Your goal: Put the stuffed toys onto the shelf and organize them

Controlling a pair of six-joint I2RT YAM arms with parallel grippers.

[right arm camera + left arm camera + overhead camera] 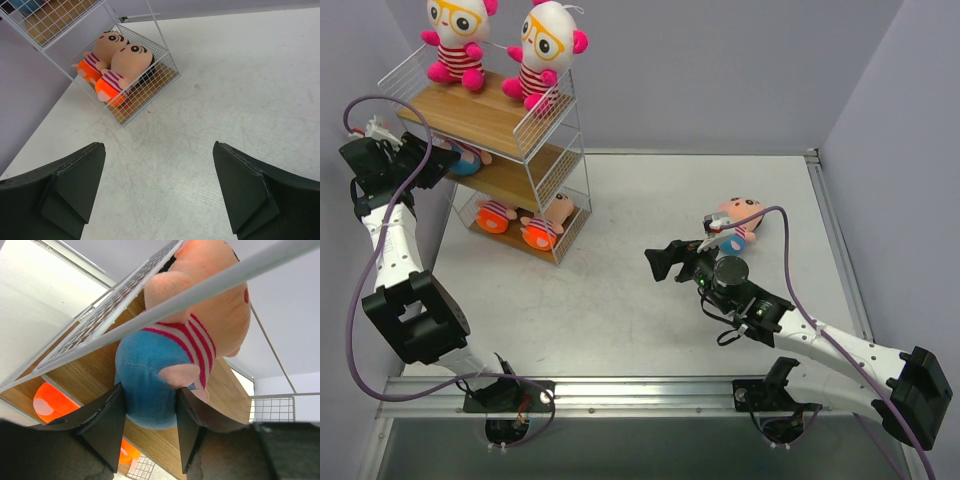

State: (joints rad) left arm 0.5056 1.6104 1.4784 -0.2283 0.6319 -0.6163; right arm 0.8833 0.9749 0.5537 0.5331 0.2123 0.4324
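Observation:
The shelf (485, 120) stands at the back left. Two white-headed stuffed toys (458, 38) (546, 50) sit on its top board. A peach toy with a blue bottom (150, 370) lies on the middle board (85, 377). My left gripper (149, 407) reaches in from the left, jaws parted either side of that blue bottom, barely touching it. Two orange-bottomed toys (125, 67) (102, 50) lie on the lowest tier. Another blue-bottomed toy (735, 225) lies on the table, behind my right gripper (665, 262). That gripper (159, 155) is open and holds nothing.
A wire rail (210, 290) of the shelf crosses in front of the left wrist camera. Grey walls close the table (650, 200) on the left, back and right. A purple cable (360, 290) loops beside the left arm.

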